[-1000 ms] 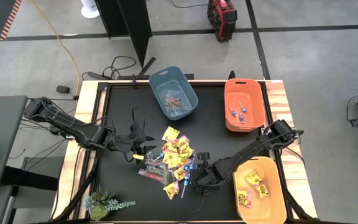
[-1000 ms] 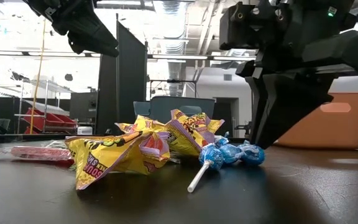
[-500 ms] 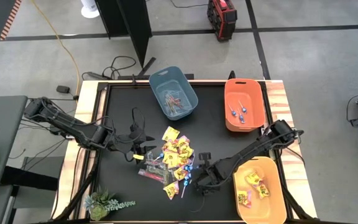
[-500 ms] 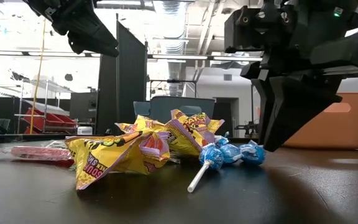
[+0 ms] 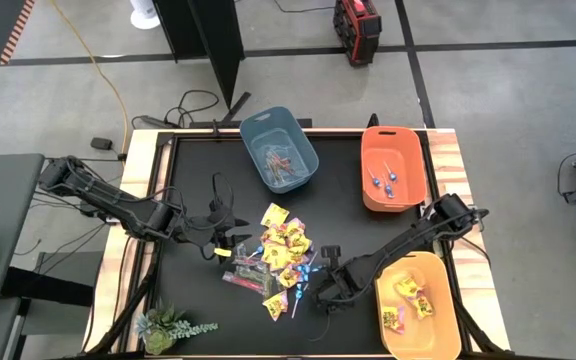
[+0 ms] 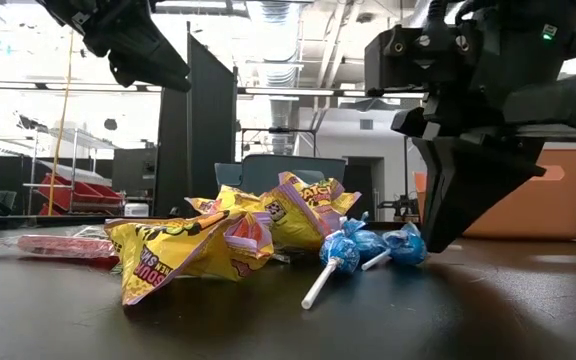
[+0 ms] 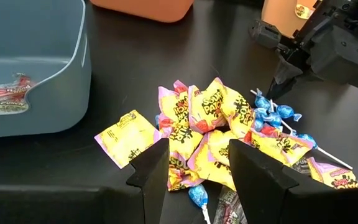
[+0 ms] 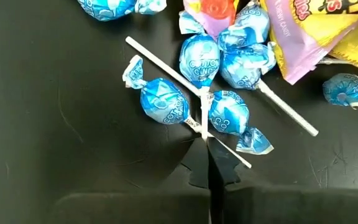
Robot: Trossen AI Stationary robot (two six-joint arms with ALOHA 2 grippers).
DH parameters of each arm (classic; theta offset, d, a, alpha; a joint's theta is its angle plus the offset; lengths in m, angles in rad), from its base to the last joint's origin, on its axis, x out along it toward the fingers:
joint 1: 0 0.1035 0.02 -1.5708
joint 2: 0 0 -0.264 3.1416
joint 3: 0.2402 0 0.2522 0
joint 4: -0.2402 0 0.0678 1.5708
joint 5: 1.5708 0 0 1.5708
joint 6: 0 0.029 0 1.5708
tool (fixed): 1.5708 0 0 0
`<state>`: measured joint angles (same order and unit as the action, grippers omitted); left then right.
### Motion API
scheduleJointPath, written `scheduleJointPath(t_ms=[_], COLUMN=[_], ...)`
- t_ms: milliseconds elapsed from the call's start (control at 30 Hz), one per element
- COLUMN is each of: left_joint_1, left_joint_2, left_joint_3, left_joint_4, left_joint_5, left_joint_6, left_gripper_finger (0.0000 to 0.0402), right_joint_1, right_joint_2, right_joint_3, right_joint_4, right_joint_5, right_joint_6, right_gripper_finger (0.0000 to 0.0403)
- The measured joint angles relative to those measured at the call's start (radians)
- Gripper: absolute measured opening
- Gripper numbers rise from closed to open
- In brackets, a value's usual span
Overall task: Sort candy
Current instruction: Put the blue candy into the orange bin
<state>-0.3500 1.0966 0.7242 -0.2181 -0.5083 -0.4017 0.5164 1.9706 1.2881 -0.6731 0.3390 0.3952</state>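
Nudging a blue lollipop sideways, the right gripper has closed.

On the yellow square plastic candy packets heaped on the black worktop, red and black print reads "SOUR PATCH" in the left wrist view; the smaller lines beneath it are too fine to make out. In the low view, the same kind of packet carries curved red lettering that cannot be read with certainty. In the right wrist view, the blue twisted wrapper of a round lollipop on a thin white stick bears white lettering that looks like "COTTON CANDY". "CHEWY CANDY" can also be read on a packet's purple edge.
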Motion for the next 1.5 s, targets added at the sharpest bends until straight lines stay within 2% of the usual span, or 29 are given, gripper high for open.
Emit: scheduleJointPath(t_ms=[267, 1000, 1367, 1500], left_joint_1=[0.000, 0.000, 0.000, 0.000], left_joint_2=[0.000, 0.000, 0.000, 0.000], left_joint_3=[0.000, 0.000, 0.000, 0.000], left_joint_4=[-0.003, -0.002, -0.002, -0.002], left_joint_5=[0.000, 0.000, 0.000, 0.000], left_joint_6=[-0.001, -0.001, -0.001, -0.001], left_gripper_finger=[0.0160, 0.0160, 0.0160, 0.0160], right_joint_1=[0.008, 0.023, 0.027, 0.026], right_joint_2=[-0.003, -0.004, -0.004, -0.004], right_joint_3=[0.004, 0.136, 0.148, 0.148], right_joint_4=[-0.008, -0.205, -0.436, -0.479], right_joint_5=[0.030, 0.108, 0.138, 0.185], right_joint_6=[-0.003, 0.007, 0.208, 0.285], right_gripper_finger=[0.0001, 0.0000, 0.0000, 0.0000])
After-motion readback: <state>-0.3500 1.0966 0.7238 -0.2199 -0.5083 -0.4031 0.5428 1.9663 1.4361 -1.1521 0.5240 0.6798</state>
